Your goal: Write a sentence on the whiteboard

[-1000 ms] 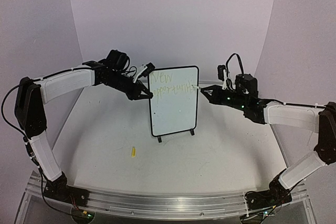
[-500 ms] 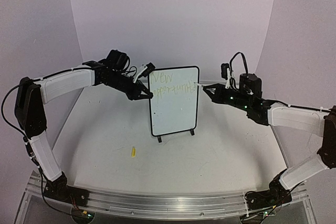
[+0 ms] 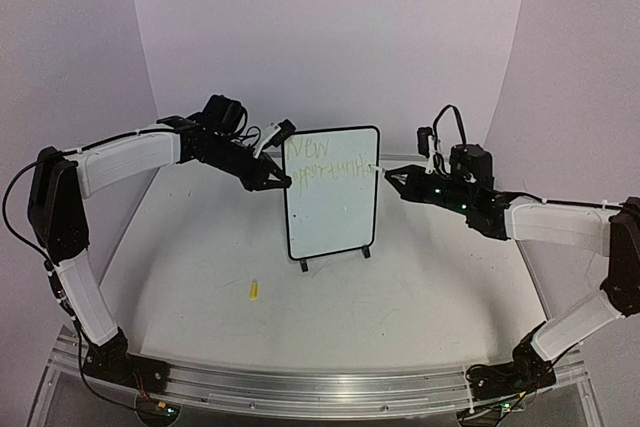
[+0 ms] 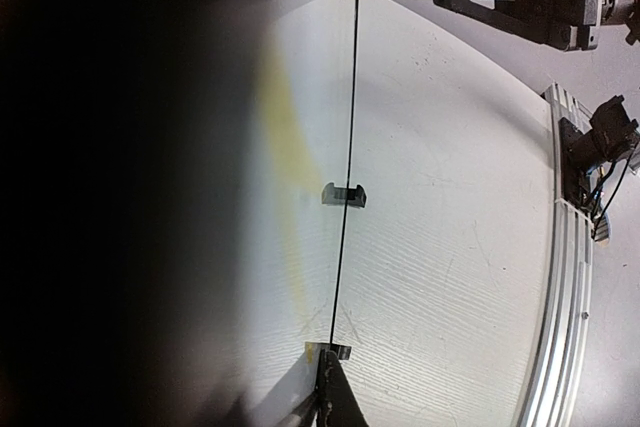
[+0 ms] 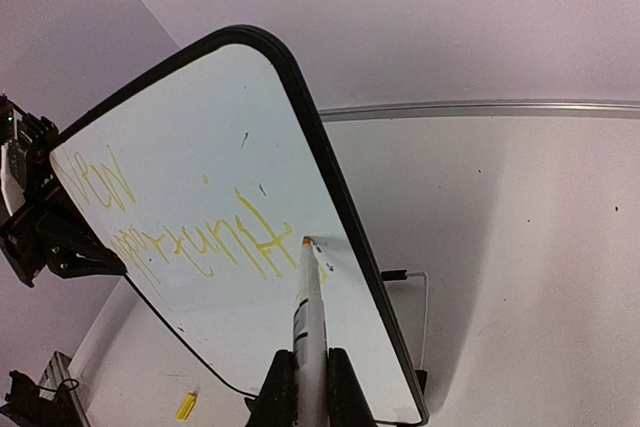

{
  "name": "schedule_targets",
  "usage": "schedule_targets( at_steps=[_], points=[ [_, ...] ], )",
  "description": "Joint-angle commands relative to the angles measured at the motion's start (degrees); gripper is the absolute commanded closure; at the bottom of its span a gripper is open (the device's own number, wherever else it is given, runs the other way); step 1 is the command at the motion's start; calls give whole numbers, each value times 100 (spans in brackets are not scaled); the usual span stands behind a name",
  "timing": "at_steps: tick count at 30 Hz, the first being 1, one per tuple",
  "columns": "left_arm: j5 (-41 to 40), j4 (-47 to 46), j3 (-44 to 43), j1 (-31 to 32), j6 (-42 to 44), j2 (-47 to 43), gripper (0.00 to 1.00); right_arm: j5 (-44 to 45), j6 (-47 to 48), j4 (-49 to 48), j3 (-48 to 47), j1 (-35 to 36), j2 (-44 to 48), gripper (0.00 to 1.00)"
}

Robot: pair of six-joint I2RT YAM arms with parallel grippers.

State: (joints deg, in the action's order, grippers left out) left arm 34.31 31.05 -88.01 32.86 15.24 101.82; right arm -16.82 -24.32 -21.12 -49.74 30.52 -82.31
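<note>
While my left gripper (image 3: 278, 183) pinched the whiteboard (image 3: 330, 212) by its left edge, my right gripper (image 3: 393, 176) held a marker (image 5: 310, 312) to it.
On the left, my clenched fingers met the board's black frame below its upper corner, and a small yellow cap (image 3: 254, 289) lay on the table (image 3: 430, 277) in front, well apart from the board. The board stood upright on its two black feet (image 3: 303, 266) near the table's middle. The sentence (image 3: 328, 161) ran in faint yellow-green strokes across its top part; I could make out two lines. On the right, my fingers were clamped around the slim white marker, whose tip touched the white surface at the right end of the lower line, just inside the frame.
</note>
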Motion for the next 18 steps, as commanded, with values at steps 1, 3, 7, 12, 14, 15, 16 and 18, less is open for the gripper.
schedule_targets(
  at_steps=[1,3,7,12,14,15,16,18],
  points=[
    [-521,432,111,36,258,-99,100,166,-63,-115,-45,11,-101,100],
    [-530,431,111,36,259,-101,100,232,-78,-87,-69,10,-123,100],
    [-538,429,108,36,255,-98,100,405,-119,-59,-72,7,-107,100],
    [-533,428,109,36,256,-110,100,638,-147,-57,-32,9,55,100],
    [-534,434,109,36,254,-110,100,672,-144,-53,-35,9,114,100],
    [-533,431,110,36,257,-110,100,671,-137,-56,-45,10,130,100],
    [-530,429,108,36,259,-110,100,667,-126,-57,-59,9,143,100],
    [-525,429,109,36,259,-110,100,633,-101,-59,-100,6,136,100]
  ],
)
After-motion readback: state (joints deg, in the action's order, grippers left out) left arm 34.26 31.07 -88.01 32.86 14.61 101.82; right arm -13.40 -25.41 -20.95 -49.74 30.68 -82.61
